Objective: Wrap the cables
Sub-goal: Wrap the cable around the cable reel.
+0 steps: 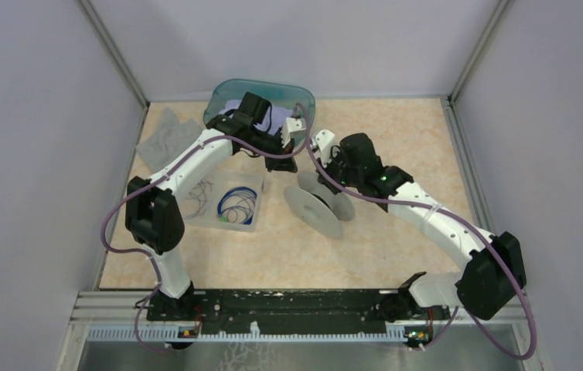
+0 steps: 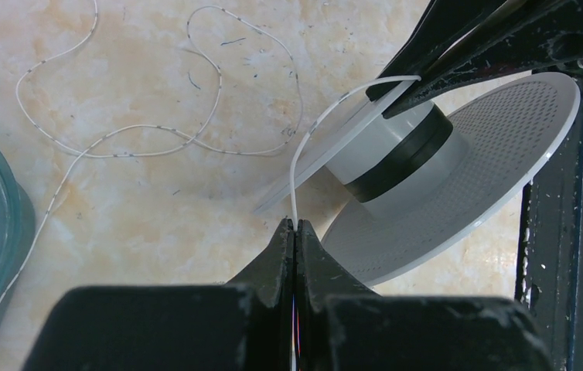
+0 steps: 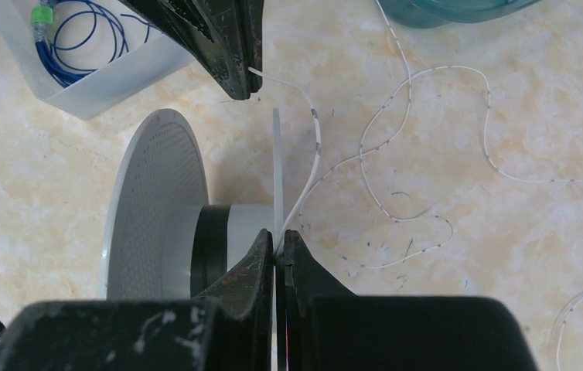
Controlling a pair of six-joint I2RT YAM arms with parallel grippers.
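Top external view first: from the near rail both arms rise at their bases, fold at the elbows and reach inward over the table, meeting just behind the spool. That spool hangs tilted over the stone-patterned top between the arms. It has two pale perforated flanges and a dark band round the hub, and it hangs right under my grippers and hides part of the table below them. Left of it is a clear tray holding the blue cables, coiled in a neat ring. Further back stand a teal bin, partly covered by the left wrist, and a grey cloth beside it.

On the left wrist camera the left gripper has its fingers pressed together on the whitish cable. On the right wrist camera the right gripper is likewise pinched on that same cable, together with the spool's flange. A short arc of it spans between the two tips above the spool. The rest trails loose across the table in wandering loops toward the bin. It is very thin, with small dark marks along it.
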